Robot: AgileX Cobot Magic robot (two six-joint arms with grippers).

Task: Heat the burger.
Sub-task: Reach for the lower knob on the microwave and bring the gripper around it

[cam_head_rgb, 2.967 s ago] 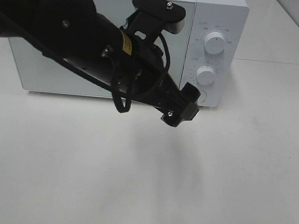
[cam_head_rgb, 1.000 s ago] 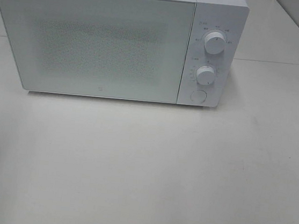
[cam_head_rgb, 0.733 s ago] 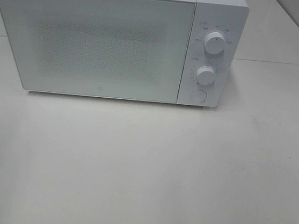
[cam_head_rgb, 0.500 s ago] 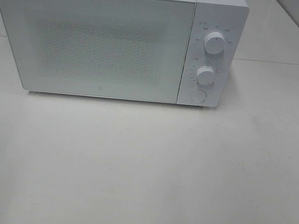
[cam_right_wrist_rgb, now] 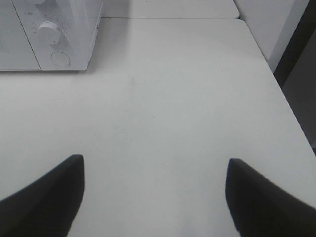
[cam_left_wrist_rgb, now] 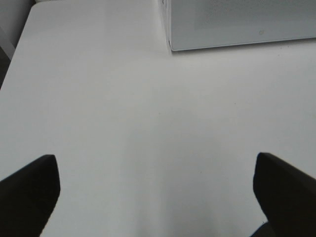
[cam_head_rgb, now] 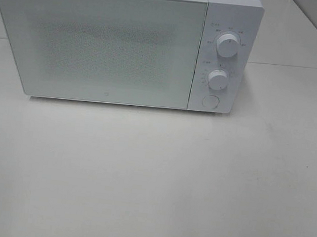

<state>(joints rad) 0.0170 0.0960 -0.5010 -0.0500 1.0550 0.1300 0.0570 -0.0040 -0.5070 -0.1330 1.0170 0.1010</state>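
The white microwave (cam_head_rgb: 109,44) sits on the tabletop (cam_head_rgb: 151,186) with its door shut. The burger cannot be seen anywhere. The left tool (cam_left_wrist_rgb: 154,165) and the right tool (cam_right_wrist_rgb: 155,168) both have their fingers apart, holding nothing.

A: Burger: where is it being seen?
B: It isn't being picked up in any of the three views.
A: Inside the microwave (cam_head_rgb: 232,12)?
B: Can't be told. The door (cam_head_rgb: 103,46) is being shown shut, flush with the front. Its frosted, speckled panel is being read as opaque, so nothing behind it is being resolved.
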